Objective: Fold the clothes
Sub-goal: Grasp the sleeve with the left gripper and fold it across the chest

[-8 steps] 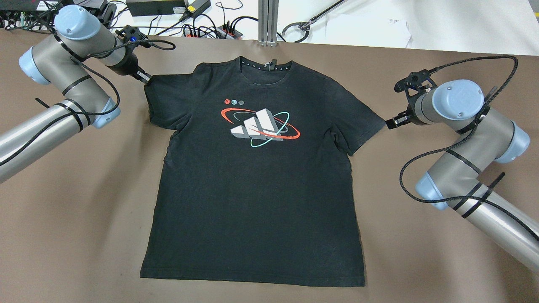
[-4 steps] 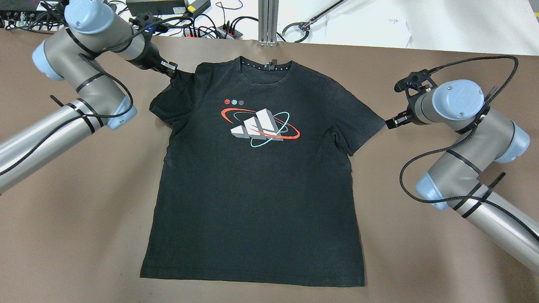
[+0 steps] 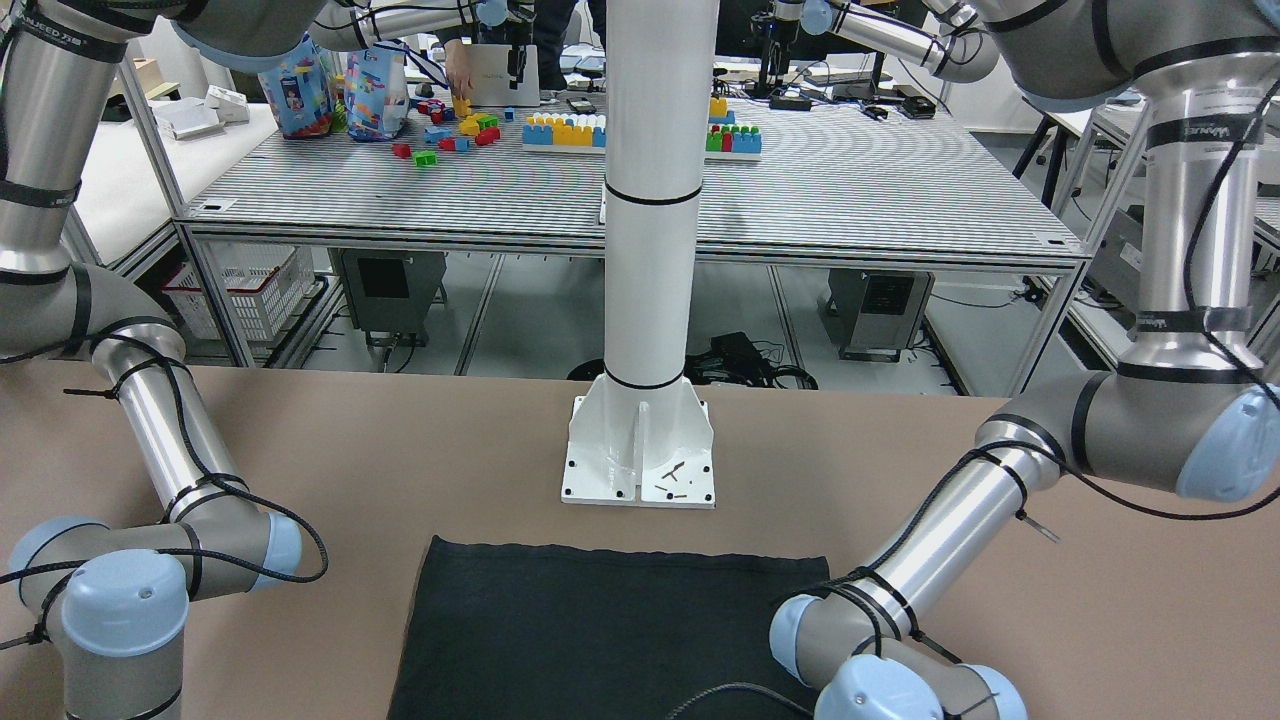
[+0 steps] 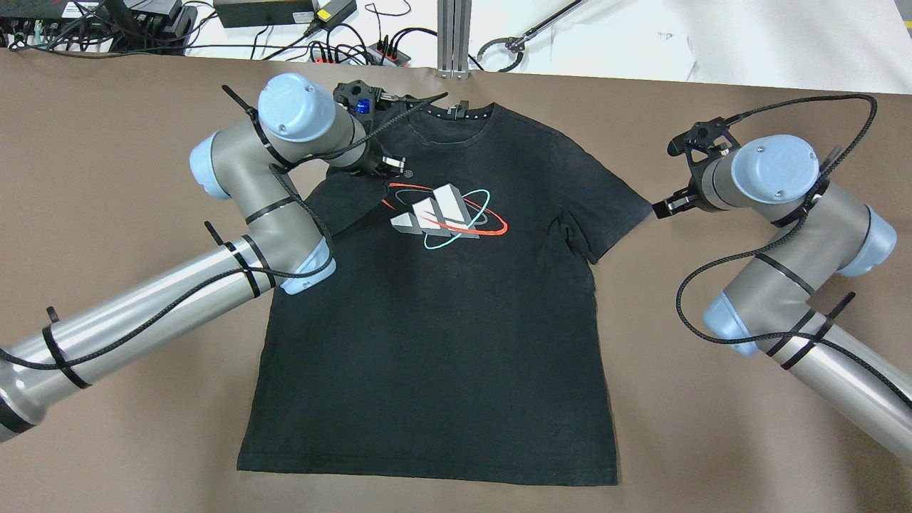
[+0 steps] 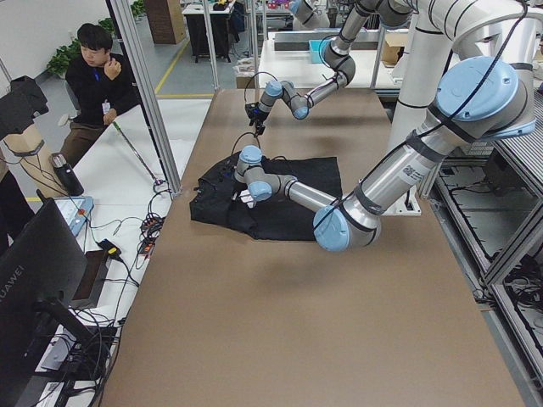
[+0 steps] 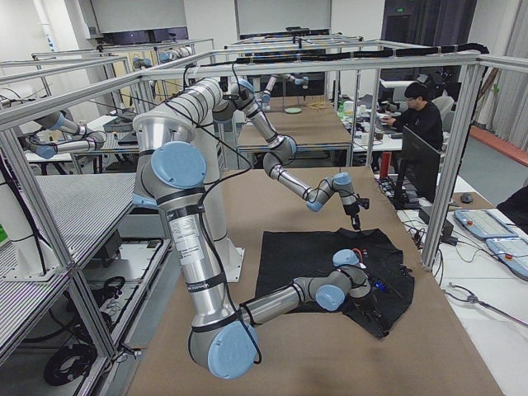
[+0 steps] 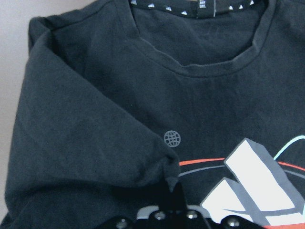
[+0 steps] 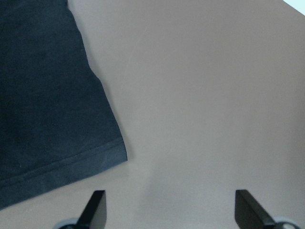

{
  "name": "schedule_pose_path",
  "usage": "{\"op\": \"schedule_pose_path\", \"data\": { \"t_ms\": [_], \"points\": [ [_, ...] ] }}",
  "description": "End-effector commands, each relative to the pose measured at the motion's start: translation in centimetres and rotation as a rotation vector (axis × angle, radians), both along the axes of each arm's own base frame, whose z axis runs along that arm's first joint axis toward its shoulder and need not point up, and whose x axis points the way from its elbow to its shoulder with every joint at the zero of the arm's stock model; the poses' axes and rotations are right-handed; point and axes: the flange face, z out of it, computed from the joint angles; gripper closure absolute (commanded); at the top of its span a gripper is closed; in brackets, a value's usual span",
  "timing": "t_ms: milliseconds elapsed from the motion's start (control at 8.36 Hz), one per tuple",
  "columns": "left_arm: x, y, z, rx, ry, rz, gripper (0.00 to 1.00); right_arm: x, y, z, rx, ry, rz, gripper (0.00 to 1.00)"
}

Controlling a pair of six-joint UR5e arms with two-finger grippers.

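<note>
The black T-shirt (image 4: 427, 342) is spread face up on the brown counter (image 4: 114, 178), with the collar away from the robot. Its left sleeve (image 4: 349, 203) is doubled inward over the chest, and the hem is pinched in the closed left gripper (image 4: 390, 165), just beside the printed logo (image 4: 442, 214). The right gripper (image 4: 661, 206) is held wide open and empty, just off the hem of the right sleeve (image 4: 605, 214), which lies flat. For a clean fold, the pinched hem is best laid low and flat before the grip is released, so that the crease runs straight down from the shoulder. A lift or tug would likely drag the body askew.
</note>
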Motion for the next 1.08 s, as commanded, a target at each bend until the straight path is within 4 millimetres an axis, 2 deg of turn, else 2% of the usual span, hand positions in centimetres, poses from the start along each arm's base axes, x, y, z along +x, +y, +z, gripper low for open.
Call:
{"op": "schedule_pose_path", "data": {
  "t_ms": [0, 120, 239, 479, 718, 838, 957],
  "points": [
    [3.1, 1.3, 0.7, -0.001, -0.050, -0.027, 1.00, -0.1, 0.0, 0.1, -0.003, 0.002, -0.001, 0.05],
    [3.4, 1.2, 1.4, -0.007, -0.061, -0.026, 1.00, 0.0, 0.0, 0.1, -0.002, 0.001, 0.000, 0.05],
    [2.4, 0.1, -0.2, -0.021, -0.037, -0.044, 1.00, -0.1, 0.0, 0.1, -0.003, 0.002, -0.001, 0.05],
    [2.0, -0.5, -1.7, -0.047, -0.007, -0.056, 1.00, 0.0, 0.0, 0.2, -0.004, 0.003, 0.000, 0.05],
    [2.5, -0.1, -1.9, -0.063, 0.005, -0.051, 1.00, 0.0, 0.0, 0.1, -0.002, 0.001, 0.000, 0.05],
    [3.8, 1.0, -2.0, -0.058, 0.006, -0.037, 1.00, -0.1, 0.1, 0.2, -0.003, 0.002, -0.001, 0.05],
    [4.3, 1.4, -2.0, -0.055, 0.004, -0.029, 1.00, -0.1, 0.1, 0.2, -0.003, 0.002, -0.001, 0.05]
  ]
}}
